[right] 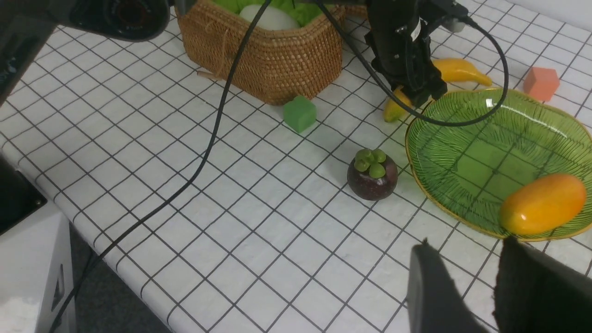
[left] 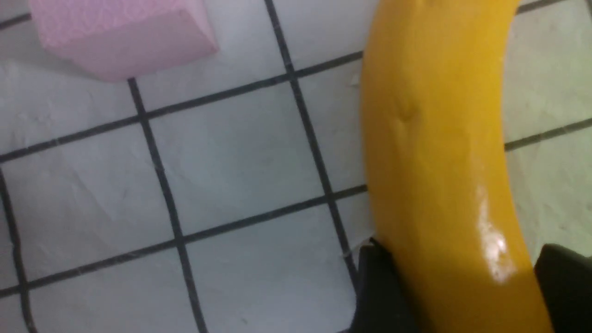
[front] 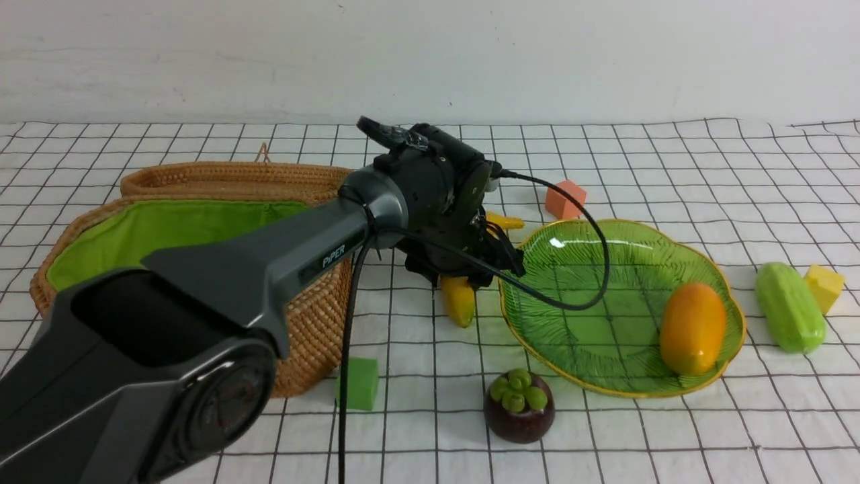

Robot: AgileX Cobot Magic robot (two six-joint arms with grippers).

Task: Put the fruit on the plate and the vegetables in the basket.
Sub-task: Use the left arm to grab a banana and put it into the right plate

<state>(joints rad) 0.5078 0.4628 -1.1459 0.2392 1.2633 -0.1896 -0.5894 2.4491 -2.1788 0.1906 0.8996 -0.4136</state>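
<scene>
- White, black-gridded cloth below a pale wall.
- Centre: left gripper pinching the curved banana, fingers against both its sides.
- Right gripper, seen in its wrist view: fingers spread, nothing between.
- Left: lined wicker basket, white radish inside.
- Lower centre: mangosteen.
- Right: leaf-shaped green glass dish holding the mango; cucumber farther right.

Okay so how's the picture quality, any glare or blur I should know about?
Front view: sharp, with a small bright glint on the green plate; left wrist view: soft close-up, glare streak on the banana, dim, greyish cloth; right wrist view: scene fairly crisp, but the right gripper is blurred.
</scene>
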